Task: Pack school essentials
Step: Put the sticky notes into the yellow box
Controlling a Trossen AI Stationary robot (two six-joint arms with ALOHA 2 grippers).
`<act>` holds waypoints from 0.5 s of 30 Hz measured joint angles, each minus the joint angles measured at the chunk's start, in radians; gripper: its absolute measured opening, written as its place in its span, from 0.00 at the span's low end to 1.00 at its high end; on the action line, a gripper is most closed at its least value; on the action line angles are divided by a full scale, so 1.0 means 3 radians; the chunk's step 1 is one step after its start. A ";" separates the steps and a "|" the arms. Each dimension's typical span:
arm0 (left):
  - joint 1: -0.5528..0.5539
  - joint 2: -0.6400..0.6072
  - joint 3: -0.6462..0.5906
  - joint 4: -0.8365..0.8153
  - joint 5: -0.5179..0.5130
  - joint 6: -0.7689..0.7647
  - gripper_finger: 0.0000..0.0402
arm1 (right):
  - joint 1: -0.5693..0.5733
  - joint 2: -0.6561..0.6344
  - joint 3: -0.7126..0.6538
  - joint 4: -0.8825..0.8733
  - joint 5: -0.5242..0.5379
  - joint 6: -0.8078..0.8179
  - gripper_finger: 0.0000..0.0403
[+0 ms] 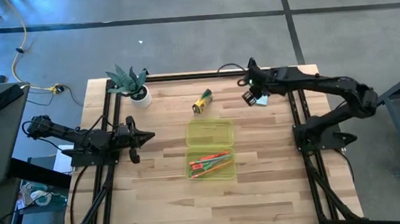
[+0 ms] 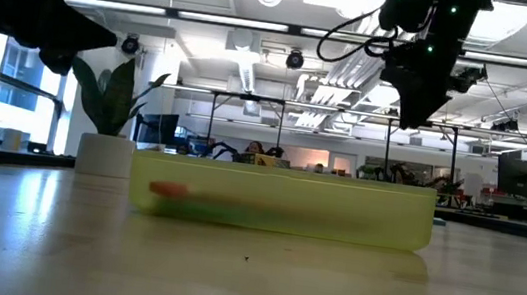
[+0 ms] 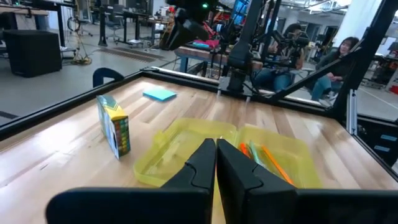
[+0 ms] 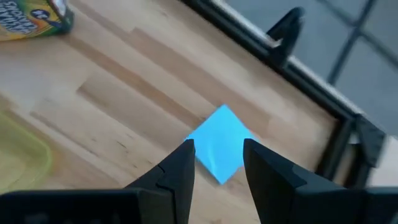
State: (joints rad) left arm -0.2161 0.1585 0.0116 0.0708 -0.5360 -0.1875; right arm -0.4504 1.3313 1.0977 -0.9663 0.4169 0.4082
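On the left, I saw the left claw point(image 1: 147, 137) pinched fully shut with nothing in it, waiting at the table's left side. Next came the see-through yellow-green plastic case point(image 1: 211, 149), lying open in the middle, with thin orange and green pens point(image 1: 212, 163) inside its near half. Behind it lay the yellow-green cardboard crayon box point(image 1: 202, 102).

On the right sat the thin blue-green square notepad point(image 4: 219, 144), flat on the wood near the far right rail. I judged it light, a bit bendy and lying very flat, so its 2 opposite edges looked like the best place to pinch.

The right claw point(image 4: 217, 162) hung over it, fingers partly open on either side, holding nothing yet.
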 joint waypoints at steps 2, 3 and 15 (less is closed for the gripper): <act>0.0000 0.0000 0.0000 0.0000 0.0001 -0.0002 0.01 | -0.0189 0.0018 0.0000 0.0091 -0.0261 -0.0199 0.32; 0.0000 0.0000 0.0000 0.0001 0.0001 -0.0002 0.01 | -0.0270 0.0030 0.0000 0.0150 -0.0361 -0.0291 0.32; 0.0000 0.0000 0.0000 0.0003 0.0002 -0.0003 0.01 | -0.0940 0.0033 0.0000 0.0246 -0.0874 -0.0950 0.32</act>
State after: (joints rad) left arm -0.2161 0.1585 0.0116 0.0715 -0.5354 -0.1884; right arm -0.7324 1.3411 1.0977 -0.8925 0.1546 0.1232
